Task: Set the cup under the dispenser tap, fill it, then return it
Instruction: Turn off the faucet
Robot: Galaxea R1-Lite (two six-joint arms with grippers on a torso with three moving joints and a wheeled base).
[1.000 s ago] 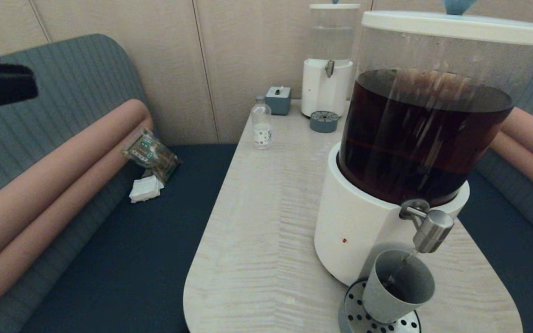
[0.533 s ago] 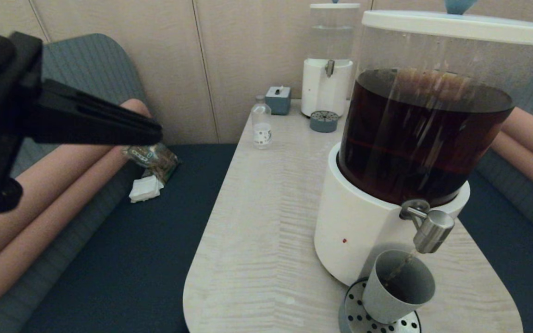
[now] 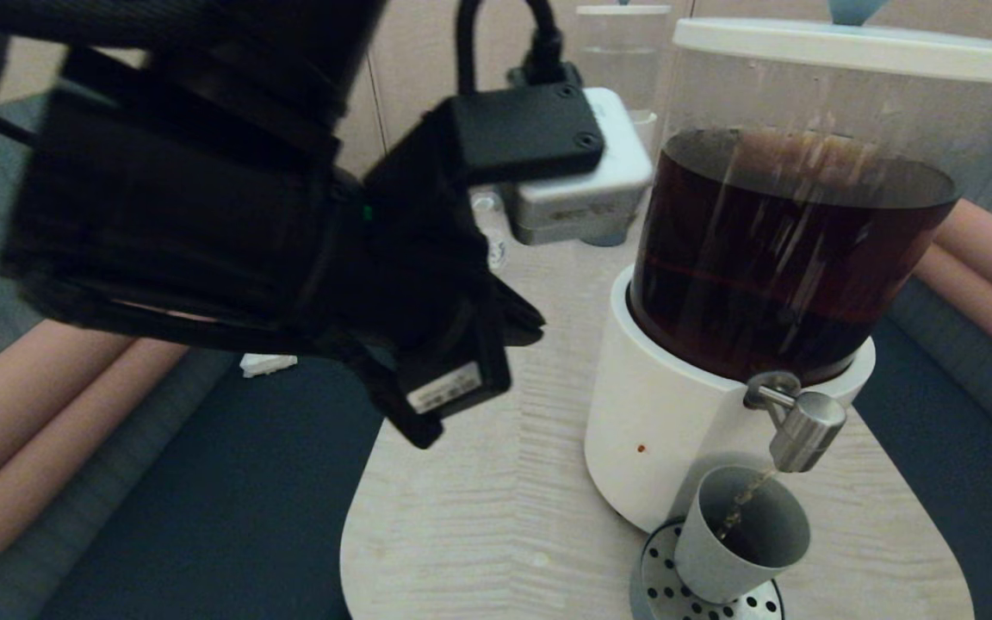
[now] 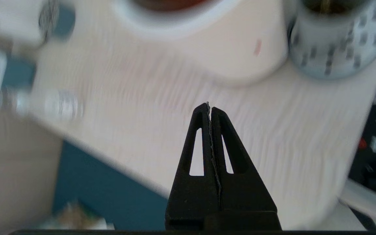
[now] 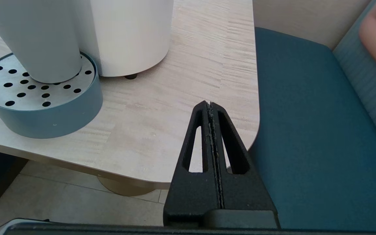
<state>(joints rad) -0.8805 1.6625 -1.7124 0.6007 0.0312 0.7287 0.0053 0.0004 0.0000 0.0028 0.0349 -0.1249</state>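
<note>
The grey cup (image 3: 741,534) stands on the round perforated drip tray (image 3: 660,594) under the steel dispenser tap (image 3: 806,430). A thin brown stream runs from the tap into the cup. The tap belongs to the big dispenser (image 3: 668,430), whose clear tank holds dark liquid. My left gripper (image 3: 535,323) hangs shut and empty above the table's middle, left of the dispenser, its tips pointing toward it. In the left wrist view the left gripper (image 4: 209,106) is over bare tabletop, with the cup (image 4: 325,23) beyond it. My right gripper (image 5: 210,103) is shut and empty by the table's near right corner, apart from the cup (image 5: 41,39).
A second, smaller dispenser (image 3: 621,52) stands at the table's far end, partly behind my left arm. A small clear bottle (image 4: 60,104) stands further along the table. Dark blue bench seats (image 3: 246,517) flank the table (image 3: 479,517). A white napkin (image 3: 268,364) lies on the left seat.
My left arm has swung in from the far left to above the table, toward the dispenser, with its gripper still shut. The cup has not moved and the liquid keeps running.
</note>
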